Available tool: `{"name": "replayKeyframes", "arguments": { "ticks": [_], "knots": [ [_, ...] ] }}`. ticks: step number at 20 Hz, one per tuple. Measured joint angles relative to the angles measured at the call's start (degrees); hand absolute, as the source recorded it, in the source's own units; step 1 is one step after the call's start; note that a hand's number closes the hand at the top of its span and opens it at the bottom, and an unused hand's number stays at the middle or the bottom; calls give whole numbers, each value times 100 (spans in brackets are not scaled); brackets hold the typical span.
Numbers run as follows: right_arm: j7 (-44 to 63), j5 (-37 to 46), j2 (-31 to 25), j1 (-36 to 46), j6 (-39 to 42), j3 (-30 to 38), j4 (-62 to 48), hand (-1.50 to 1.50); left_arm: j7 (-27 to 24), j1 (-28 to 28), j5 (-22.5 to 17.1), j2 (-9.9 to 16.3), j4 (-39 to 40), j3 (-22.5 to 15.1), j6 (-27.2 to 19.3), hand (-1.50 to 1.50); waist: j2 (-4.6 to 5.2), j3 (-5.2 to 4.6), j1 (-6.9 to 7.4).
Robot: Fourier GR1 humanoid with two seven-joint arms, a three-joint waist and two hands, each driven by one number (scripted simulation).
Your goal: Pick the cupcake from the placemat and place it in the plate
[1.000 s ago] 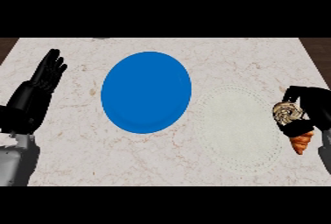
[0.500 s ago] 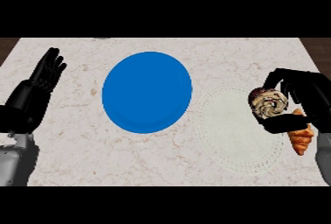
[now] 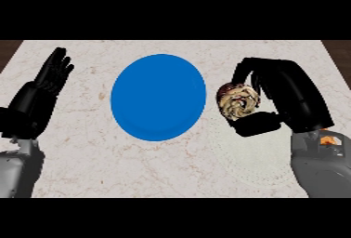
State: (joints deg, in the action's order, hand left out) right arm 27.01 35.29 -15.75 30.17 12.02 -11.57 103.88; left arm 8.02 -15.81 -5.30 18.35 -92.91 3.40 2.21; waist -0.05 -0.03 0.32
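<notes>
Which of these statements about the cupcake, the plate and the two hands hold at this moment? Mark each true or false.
1. The right hand is curled round the cupcake. True.
2. The cupcake lies on the blue plate. False: it is held to the right of the plate, over the pale placemat.
3. The left hand is open near the view's left edge. True.
4. The left hand touches the plate. False: bare counter lies between them.
5. The plate is red. False: it is blue.

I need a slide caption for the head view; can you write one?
Black right hand carries the swirl-frosted cupcake toward the round blue plate; left hand rests open.
</notes>
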Motion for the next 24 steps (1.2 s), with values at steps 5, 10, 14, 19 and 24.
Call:
{"name": "replayKeyframes", "arguments": {
  "ticks": [5,10,14,19,24],
  "knots": [
    [161,213,744,698,-211,-215,-801,150,-15,46,64,-71,-95,-11,27,0,8,0,31],
    [170,268,1310,1495,-713,-349,-2118,150,-136,-28,97,-95,112,28,105,0,26,-1,77],
    [227,141,1474,2104,-1314,-624,-3244,150,-241,-1,145,-148,156,13,142,0,32,-1,112],
    [34,-70,1545,2790,-2054,-967,-4733,150,-158,-255,223,-229,301,-26,99,0,55,-1,167],
    [-284,-535,1565,3215,-2573,-1327,-5946,150,-24,-440,153,-220,254,-9,179,0,82,-1,282]
  ]
}}
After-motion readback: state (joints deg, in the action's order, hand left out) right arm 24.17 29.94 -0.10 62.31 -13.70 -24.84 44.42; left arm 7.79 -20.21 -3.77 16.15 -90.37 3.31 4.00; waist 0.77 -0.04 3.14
